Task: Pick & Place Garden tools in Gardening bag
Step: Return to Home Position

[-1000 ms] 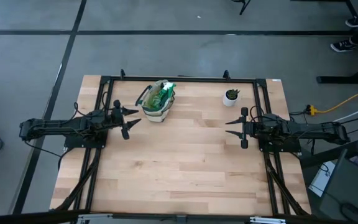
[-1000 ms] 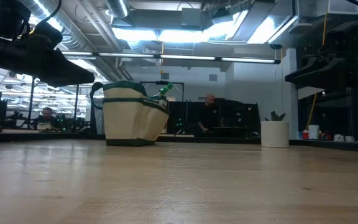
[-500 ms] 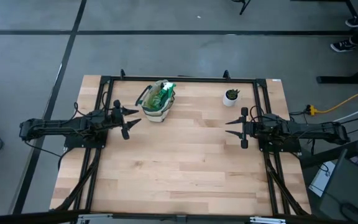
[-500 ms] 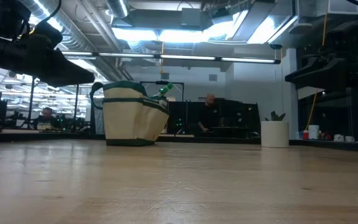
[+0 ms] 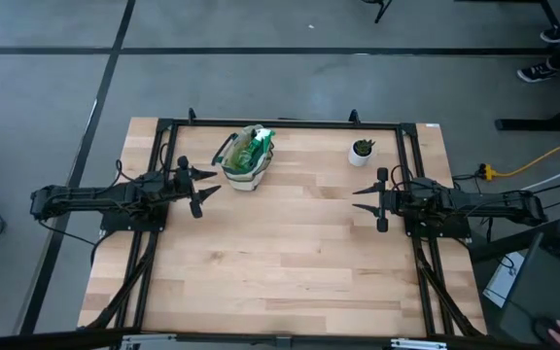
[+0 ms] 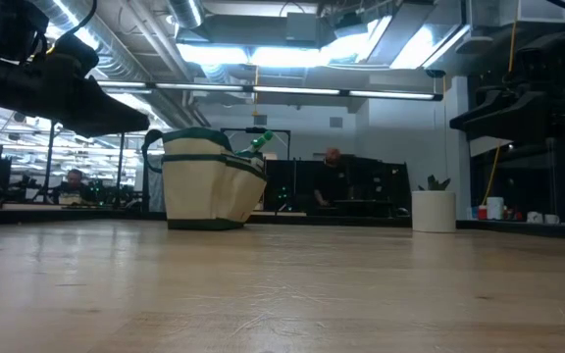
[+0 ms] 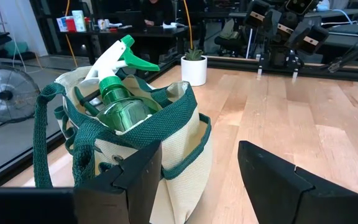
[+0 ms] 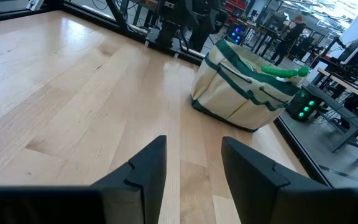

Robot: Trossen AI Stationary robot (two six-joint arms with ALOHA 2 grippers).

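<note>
- While I hold both arms still, the left gripper (image 5: pixel 205 183) sits at centre left of the high view. Its jaws are spread with nothing between them, and it is just beside the bag, not touching it.
- Right gripper (image 5: pixel 366 197) is at centre right, jaws likewise apart and empty, well clear of the bag.
- No tools lie on the bare table (image 5: pixel 280 262) between the two, so I judge the packing done.
- Gardening bag (image 5: pixel 245 161) stands upright left of centre in the upper part of the high view. The spray bottle (image 7: pixel 120 102) stands in it, trigger head poking over the rim. I can't pick out the other tools inside.
- To finish cleanly, any left-arm move should draw straight back from the bag. The green loop handle (image 7: pixel 42 134) hangs on my fingers' side, and a snag could tip the lot.
- Potted plant (image 5: pixel 362 150) is near the right gripper, right of centre in the upper part, so that wrist shouldn't swing toward it.
- Far behind, a person (image 6: pixel 332 176) is in the room, nowhere near the table.
</note>
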